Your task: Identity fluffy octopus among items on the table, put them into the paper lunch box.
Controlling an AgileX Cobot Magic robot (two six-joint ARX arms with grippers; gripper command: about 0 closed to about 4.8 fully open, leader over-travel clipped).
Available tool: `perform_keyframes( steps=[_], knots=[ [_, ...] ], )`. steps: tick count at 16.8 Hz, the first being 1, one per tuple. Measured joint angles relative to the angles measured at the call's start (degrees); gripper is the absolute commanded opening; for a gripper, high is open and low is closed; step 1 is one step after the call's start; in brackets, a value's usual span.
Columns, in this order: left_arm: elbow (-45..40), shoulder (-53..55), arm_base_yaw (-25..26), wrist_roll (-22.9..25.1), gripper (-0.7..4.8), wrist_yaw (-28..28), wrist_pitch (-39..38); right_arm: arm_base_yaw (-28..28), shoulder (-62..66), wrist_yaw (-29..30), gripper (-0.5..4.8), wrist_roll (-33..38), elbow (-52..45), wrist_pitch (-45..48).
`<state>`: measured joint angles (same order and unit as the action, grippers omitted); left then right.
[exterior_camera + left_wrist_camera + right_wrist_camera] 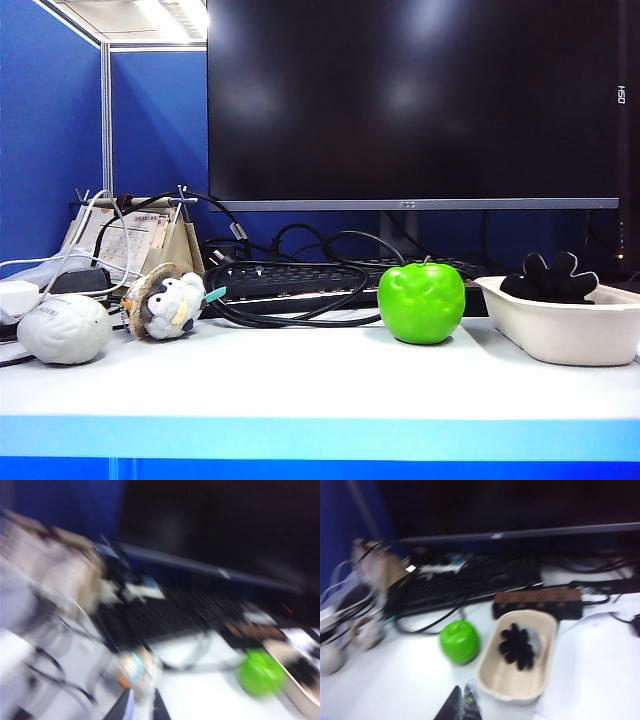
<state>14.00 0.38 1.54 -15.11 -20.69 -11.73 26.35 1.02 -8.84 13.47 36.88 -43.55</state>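
Left claw (pixel 142 706): two dark fingertips pressed close together, clenched on nothing, hanging above the tabletop (pixel 300 385); its picture is badly blurred.
Nearest to it: brown-and-white plush bird (pixel 134 669) well beyond the fingertips, lying on the white surface.
Right claw (pixel 461 704): fingertips together, clenched and empty, held above the tabletop well short of the paper lunch box (pixel 492 680).
Paper lunch box: off-white oblong tray on the right of the tabletop, seen from the front (pixel 560 335).
Fluffy octopus (pixel 517 647): inside the lunch box, black underside and stubby tentacles turned up, a bit of pale plush showing beside them; from the front the tentacles (pixel 552 277) stick up over the rim.
Green apple (pixel 421 302): upright just left of the box, near it.
Brain-shaped ball (pixel 64 328): far left, with the plush bird beside it.
Behind: black keyboard (pixel 300 280), tangled cables, large dark monitor (pixel 410 100).
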Motion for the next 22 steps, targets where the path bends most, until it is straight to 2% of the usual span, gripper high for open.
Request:
perform_keyframes(
  steps=[3, 5, 8, 10, 12, 13, 18, 22],
  knots=[
    [-1.05, 0.02, 0.0, 0.11, 0.56, 4.83, 4.24, -0.09, -0.35, -1.62, -0.05, 0.04, -8.72, 6.86],
    [-3.72, 0.13, 0.0, 0.13, 0.56, 5.49, 7.45, -0.07, -0.11, -1.64, -0.05, 0.04, -15.56, 16.85],
    [-7.61, 0.13, 0.0, 0.11, 0.56, 5.55, 8.28, -0.09, -0.17, -3.19, -0.05, 0.04, -22.62, 26.77],
    [-9.46, 0.13, 0.0, 0.11, 0.56, 5.55, 8.09, -0.07, -0.2, -6.99, -0.05, 0.04, -25.0, 29.31],
    [-11.45, 0.15, 0.0, 0.09, 0.56, 5.88, 9.79, -0.09, -0.28, -17.7, -0.05, 0.04, -26.36, 30.99],
    [-12.33, 0.15, 0.0, 0.09, 0.57, 5.9, 10.69, -0.09, -0.31, -19.08, -0.05, 0.07, -26.71, 31.28],
    [-13.6, 0.15, 0.0, 0.11, 0.57, 6.38, 8.48, -0.09, -0.33, -19.37, -0.05, 0.28, -35.39, 31.65],
    [-13.6, 0.13, 0.0, 0.11, 0.57, 6.38, 7.87, -0.02, -0.44, -19.54, 0.03, 0.48, -35.6, 32.98]
  ],
)
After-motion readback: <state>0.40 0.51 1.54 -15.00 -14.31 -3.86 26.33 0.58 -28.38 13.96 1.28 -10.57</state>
